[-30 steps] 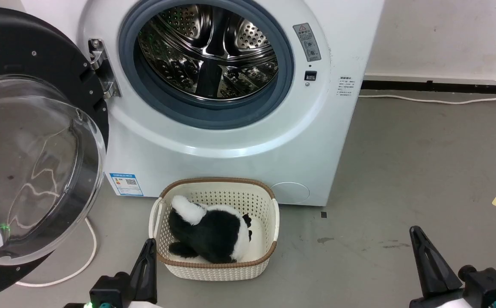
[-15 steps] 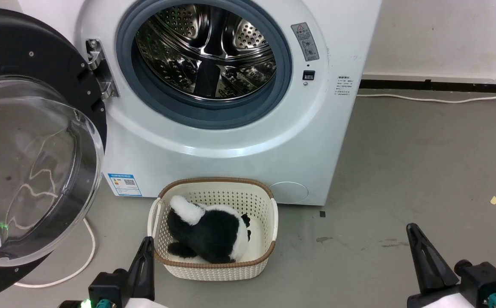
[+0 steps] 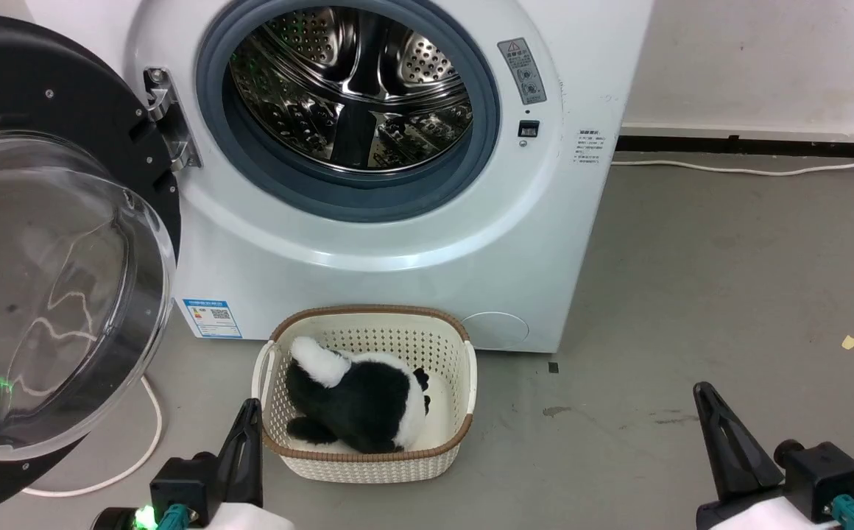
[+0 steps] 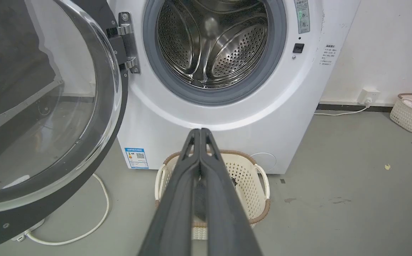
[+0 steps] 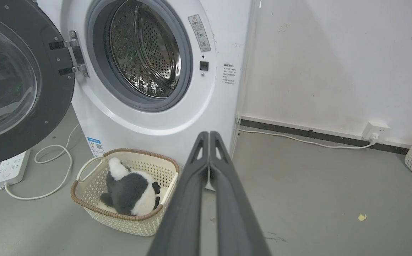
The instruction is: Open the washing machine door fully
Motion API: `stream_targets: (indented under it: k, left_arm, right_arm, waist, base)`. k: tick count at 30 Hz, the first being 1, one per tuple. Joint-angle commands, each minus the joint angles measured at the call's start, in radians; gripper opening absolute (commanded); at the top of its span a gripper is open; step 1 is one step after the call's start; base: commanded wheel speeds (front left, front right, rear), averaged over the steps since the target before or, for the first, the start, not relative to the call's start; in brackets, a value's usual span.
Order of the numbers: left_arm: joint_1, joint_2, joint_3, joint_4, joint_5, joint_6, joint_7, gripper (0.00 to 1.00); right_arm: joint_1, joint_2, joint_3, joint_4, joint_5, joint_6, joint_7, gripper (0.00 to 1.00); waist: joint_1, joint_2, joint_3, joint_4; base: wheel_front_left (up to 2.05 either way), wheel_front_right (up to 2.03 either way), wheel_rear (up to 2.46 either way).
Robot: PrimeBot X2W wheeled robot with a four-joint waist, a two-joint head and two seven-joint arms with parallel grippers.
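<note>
Washing machine door (image 3: 59, 294) stands swung wide at the frame's left, hinged along its right edge to the washing machine (image 3: 397, 250). Left hand (image 3: 250, 412), lower left, lies nearer it. Right hand (image 3: 714, 419) sits lower right. Both hands are closed and empty.

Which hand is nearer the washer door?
Left. The left hand sits just right of the door, low down; the right hand is far off, beyond the basket.

I get bright, even indoor light with only soft shadows, white glare streaks on the washing machine door (image 3: 51, 294) glass and the steel drum (image 3: 353, 81), and mild wide-angle bending at my wrist views' edges.
</note>
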Motion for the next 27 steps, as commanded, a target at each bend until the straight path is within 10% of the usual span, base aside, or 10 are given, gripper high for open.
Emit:
stream_targets:
  k: [1,27]
  left_arm:
    - [-0.016,-0.007,0.006,-0.008,0.015,-0.008,0.011,0.0]
    - [-0.033,-0.022,0.038,-0.025,0.057,-0.028,0.06,0.0]
  right_arm:
    - [-0.018,0.001,0.002,0.004,-0.004,0.0,0.009,0.0]
    - [-0.042,0.002,0.013,0.011,-0.01,-0.001,0.06,0.0]
  waist:
    - [0.0,0.0,0.0,-0.001]
    - [0.0,0.0,0.002,-0.01]
  base:
    - [0.0,0.0,0.0]
    - [0.0,0.0,0.0]
